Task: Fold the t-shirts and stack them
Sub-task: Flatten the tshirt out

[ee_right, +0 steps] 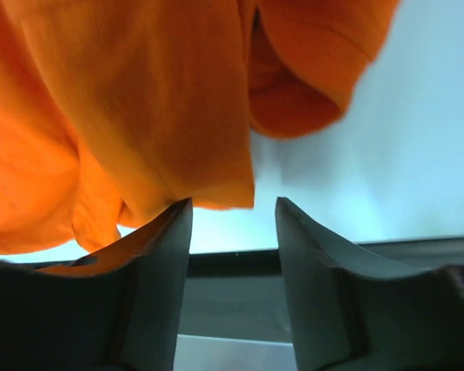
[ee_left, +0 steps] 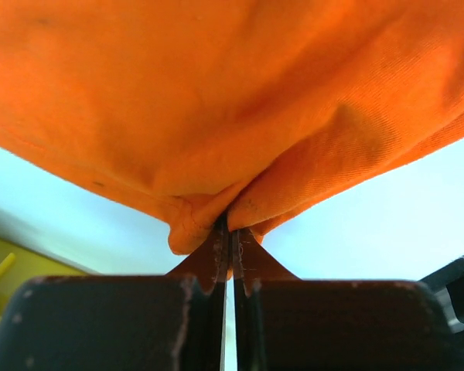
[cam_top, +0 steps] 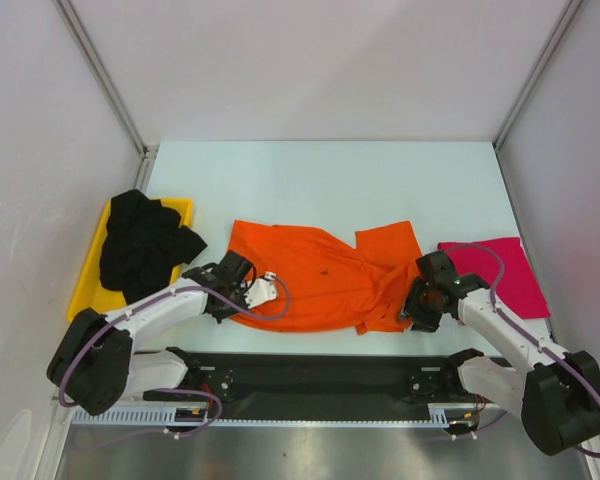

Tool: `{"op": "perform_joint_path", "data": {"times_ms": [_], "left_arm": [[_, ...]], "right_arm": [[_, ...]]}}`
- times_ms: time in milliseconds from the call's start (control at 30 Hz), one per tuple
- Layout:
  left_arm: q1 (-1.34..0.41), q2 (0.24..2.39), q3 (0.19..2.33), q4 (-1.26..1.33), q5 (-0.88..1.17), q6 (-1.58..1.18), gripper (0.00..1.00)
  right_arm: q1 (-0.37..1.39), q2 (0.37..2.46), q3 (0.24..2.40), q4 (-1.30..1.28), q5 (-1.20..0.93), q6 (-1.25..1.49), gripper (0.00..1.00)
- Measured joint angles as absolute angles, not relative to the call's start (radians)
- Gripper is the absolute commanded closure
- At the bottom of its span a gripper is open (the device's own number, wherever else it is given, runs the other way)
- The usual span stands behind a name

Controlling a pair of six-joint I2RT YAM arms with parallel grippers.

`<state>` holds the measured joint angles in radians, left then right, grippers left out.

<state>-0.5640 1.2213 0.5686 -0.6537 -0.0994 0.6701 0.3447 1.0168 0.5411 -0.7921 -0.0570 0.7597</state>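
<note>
From above, the fingertips of the left pincer were hidden beneath its own wrist housing and those of the right just showed at the edge of its housing, so only the wrist cameras showed the grips clearly.

The left pincer [ee_left: 230, 236] was clamped tight, jaws pressed together on a puckered fold of the orange shirt [cam_top: 320, 275]. The cloth bunched right at the tips and spread up and out of the picture. That view cut off nearly all of the garment.

The right pincer [ee_right: 233, 205] stood with its jaws apart and the pale counter [cam_top: 320, 185] showing in the gap. A hem of the orange shirt hung just above the gap, and one finger [ee_right: 166, 232] met or nearly met the cloth; I could not tell which. Nothing was gripped.

Only the top view gave the layout. The orange shirt lay spread and rumpled across the middle of the counter, the left pincer at its left edge and the right pincer at its right edge. A pink shirt [cam_top: 505, 270] lay flat just beyond the right arm, its near corner covered by that arm. A black shirt [cam_top: 145, 245] sat heaped on a yellow tray [cam_top: 88, 290] at the far left, hiding much of it.
</note>
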Motion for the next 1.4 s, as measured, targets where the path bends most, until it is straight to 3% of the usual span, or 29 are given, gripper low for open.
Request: {"op": "perform_joint_path", "data": {"times_ms": [67, 167, 200, 400, 667, 800, 933, 1033, 1100, 1267, 1333, 1400], "left_arm": [[-0.558, 1.215, 0.569, -0.651, -0.103, 0.669, 1.00], [-0.541, 1.200, 0.569, -0.652, -0.103, 0.669, 1.00], [-0.533, 1.195, 0.569, -0.652, -0.103, 0.669, 0.99], [-0.403, 1.167, 0.619, -0.691, -0.101, 0.670, 1.00], [-0.308, 0.950, 0.757, -0.846, -0.090, 0.640, 1.00], [-0.283, 0.969, 0.841, -0.897, -0.077, 0.616, 1.00], [-0.255, 1.196, 1.084, -0.886, -0.075, 0.618, 1.00], [-0.213, 1.492, 1.425, -0.851, -0.072, 0.609, 1.00], [-0.189, 1.686, 1.698, -0.862, -0.075, 0.594, 1.00], [-0.142, 2.159, 2.497, -0.850, -0.121, 0.567, 1.00], [-0.134, 2.196, 2.546, -0.772, -0.159, 0.568, 1.00], [-0.130, 2.160, 2.472, -0.673, -0.184, 0.573, 1.00]], "right_arm": [[0.345, 1.039, 0.526, -0.738, -0.058, 0.767, 0.61], [0.345, 1.068, 0.522, -0.678, -0.055, 0.765, 0.94], [0.344, 1.073, 0.522, -0.661, -0.050, 0.762, 1.00], [0.315, 1.033, 0.576, -0.715, -0.030, 0.753, 1.00], [0.285, 0.866, 0.919, -1.005, -0.071, 0.729, 1.00], [0.244, 0.913, 1.059, -1.077, -0.123, 0.697, 1.00], [0.135, 1.200, 1.274, -1.003, -0.213, 0.627, 1.00], [0.086, 1.496, 1.502, -0.876, -0.231, 0.573, 1.00], [0.065, 1.702, 1.736, -0.840, -0.236, 0.550, 1.00], [0.027, 2.228, 2.548, -0.751, -0.289, 0.556, 1.00], [0.003, 2.334, 2.728, -0.679, -0.321, 0.599, 1.00], [-0.038, 2.292, 2.630, -0.537, -0.346, 0.645, 1.00]]}}
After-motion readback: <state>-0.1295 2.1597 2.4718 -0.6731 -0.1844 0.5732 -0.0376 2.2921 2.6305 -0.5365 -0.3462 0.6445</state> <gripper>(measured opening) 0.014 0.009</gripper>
